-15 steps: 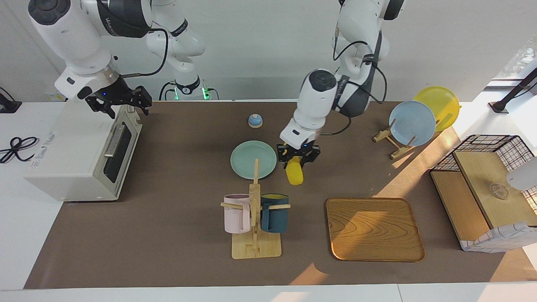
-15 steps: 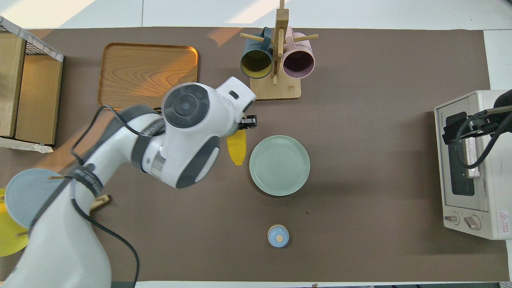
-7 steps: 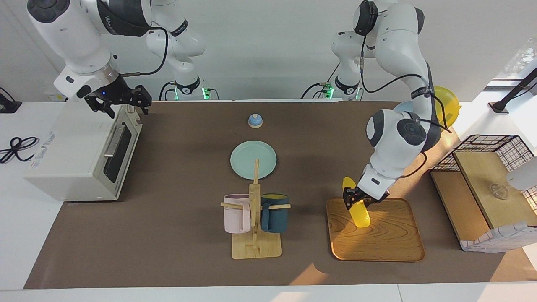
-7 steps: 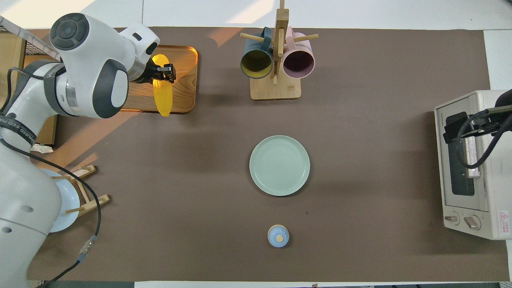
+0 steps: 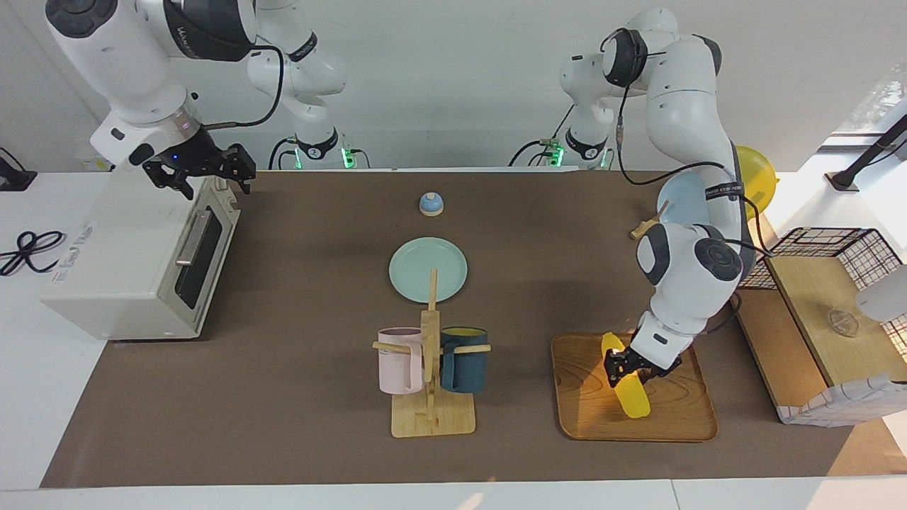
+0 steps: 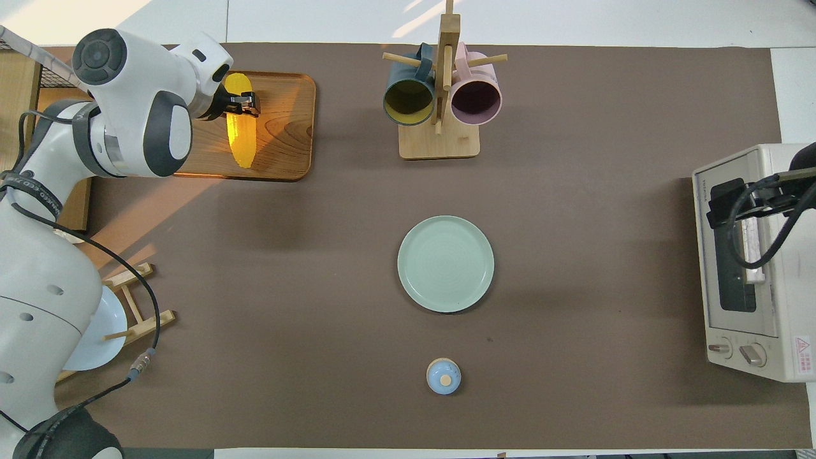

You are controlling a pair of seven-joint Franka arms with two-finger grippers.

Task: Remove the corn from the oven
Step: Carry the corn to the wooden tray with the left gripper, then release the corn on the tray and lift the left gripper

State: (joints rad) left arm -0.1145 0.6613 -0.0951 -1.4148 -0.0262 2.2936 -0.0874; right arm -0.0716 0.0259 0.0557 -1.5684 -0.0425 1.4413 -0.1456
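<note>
The yellow corn [image 5: 629, 389] is in my left gripper [image 5: 633, 370], which is shut on its upper half and holds it tilted low over the wooden tray [image 5: 588, 397]. I cannot tell whether its lower tip touches the tray. From overhead the corn [image 6: 241, 137] lies crosswise over the tray [image 6: 287, 127] under the left gripper [image 6: 241, 107]. The white oven [image 5: 134, 262] stands at the right arm's end of the table with its door shut; it also shows in the overhead view [image 6: 752, 268]. My right gripper [image 5: 205, 177] is open and empty, just above the oven's top front edge.
A wooden mug rack [image 5: 431, 414] holds a pink and a dark blue mug. A green plate [image 5: 428, 269] and a small blue lidded pot [image 5: 431, 204] lie mid-table. A plate stand [image 6: 137, 306] and a wire basket with wooden shelves [image 5: 822, 312] are at the left arm's end.
My left gripper carried the corn from beside the green plate to over the wooden tray and lowered it toward the tray's middle. The right gripper has stayed at the oven.
</note>
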